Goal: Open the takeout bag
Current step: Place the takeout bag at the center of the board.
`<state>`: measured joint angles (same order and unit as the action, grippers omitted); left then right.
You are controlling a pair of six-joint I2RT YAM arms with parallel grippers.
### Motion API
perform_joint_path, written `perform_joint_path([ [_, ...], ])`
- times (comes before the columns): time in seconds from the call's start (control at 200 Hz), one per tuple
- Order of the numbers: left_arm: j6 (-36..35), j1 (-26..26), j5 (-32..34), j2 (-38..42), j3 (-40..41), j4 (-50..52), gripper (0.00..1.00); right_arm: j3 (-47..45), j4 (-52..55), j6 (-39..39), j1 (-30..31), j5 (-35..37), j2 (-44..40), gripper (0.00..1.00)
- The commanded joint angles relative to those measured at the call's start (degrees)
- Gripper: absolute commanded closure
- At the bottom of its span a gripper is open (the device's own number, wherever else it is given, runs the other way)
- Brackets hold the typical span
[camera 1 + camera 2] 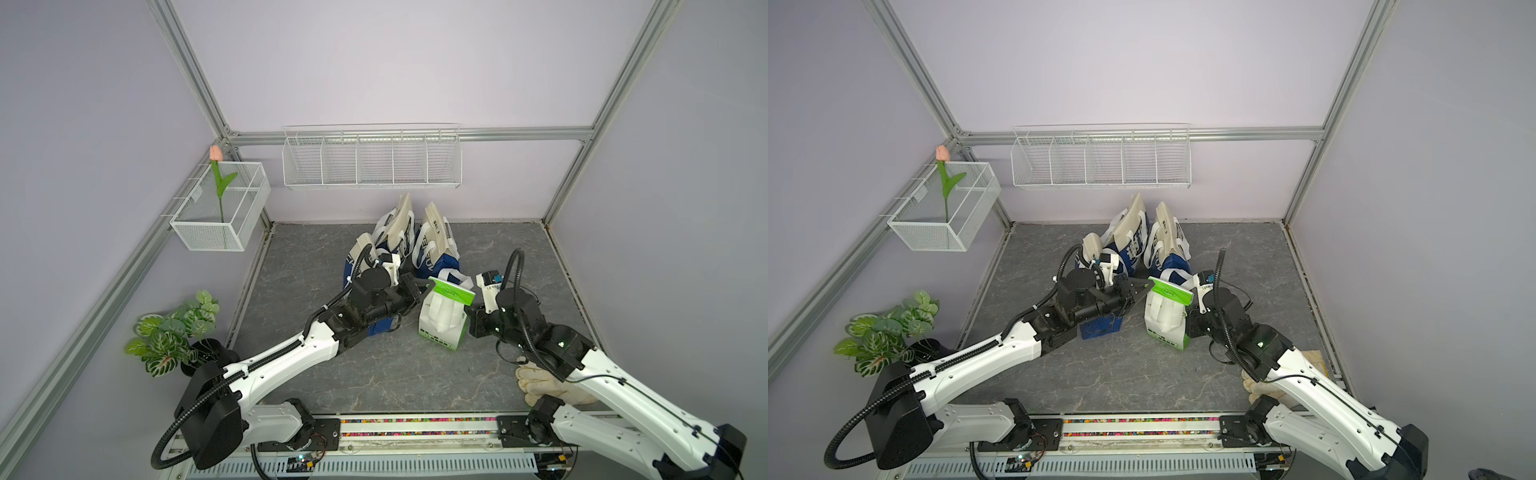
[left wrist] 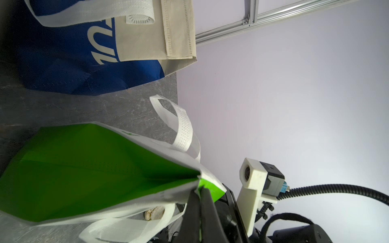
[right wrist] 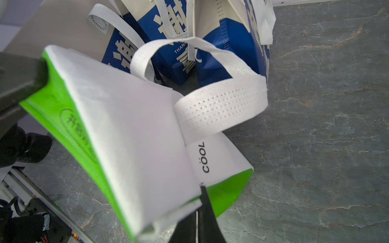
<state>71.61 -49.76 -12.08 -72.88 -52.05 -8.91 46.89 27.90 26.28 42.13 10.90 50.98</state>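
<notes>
The takeout bag point(image 1: 441, 322) point(image 1: 1165, 324) is white with green sides and stands mid-table between my two arms. My left gripper point(image 1: 427, 286) point(image 1: 1150, 285) is shut on one end of the bag's top edge; in the left wrist view the black fingers point(image 2: 200, 190) pinch the green and white fabric point(image 2: 84, 168). My right gripper point(image 1: 471, 311) point(image 3: 201, 188) is shut on the right side of the bag, below the top edge, near the "COOL" print on the bag point(image 3: 130, 117). The green top band point(image 1: 454, 293) stretches away from my left gripper. A white handle loop point(image 3: 221, 105) hangs free.
Blue and cream bags point(image 1: 399, 245) stand just behind, close to the back wall. A pale glove point(image 1: 544, 386) lies under my right arm. A potted plant point(image 1: 174, 332) sits at the front left. Wire baskets point(image 1: 372, 160) point(image 1: 220, 208) hang on the walls.
</notes>
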Motion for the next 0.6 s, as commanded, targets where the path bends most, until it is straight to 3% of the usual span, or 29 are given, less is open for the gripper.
perform_joint_path([
  [0.0, 1.2, 0.4, 0.8, 0.1, -2.3, -4.0, 1.0, 1.7, 7.2, -1.6, -1.2, 5.0, -0.1, 0.93],
  [0.21, 0.2, -0.1, 1.7, -0.1, -2.1, -3.6, 1.0, 5.0, 10.2, -3.5, -0.6, 4.2, 0.5, 0.9],
  [0.32, -0.1, -0.3, 2.0, -1.2, -2.1, -3.0, 1.0, 8.4, 14.1, -5.0, 3.4, 10.0, -0.9, 0.58],
  [0.375, 0.1, -0.3, 1.9, -1.8, -2.2, -3.0, 1.0, 11.0, 17.4, -5.4, 6.0, 14.8, -1.6, 0.47],
  [0.49, 0.8, -0.5, 1.7, -2.3, -1.7, -4.3, 1.0, 15.4, 21.9, -7.4, 8.9, 22.0, -2.5, 0.06],
  [0.595, 0.9, -0.5, 2.2, -2.1, -1.8, -4.4, 1.0, 18.0, 21.9, -11.4, 9.9, 23.1, -2.5, 0.0],
])
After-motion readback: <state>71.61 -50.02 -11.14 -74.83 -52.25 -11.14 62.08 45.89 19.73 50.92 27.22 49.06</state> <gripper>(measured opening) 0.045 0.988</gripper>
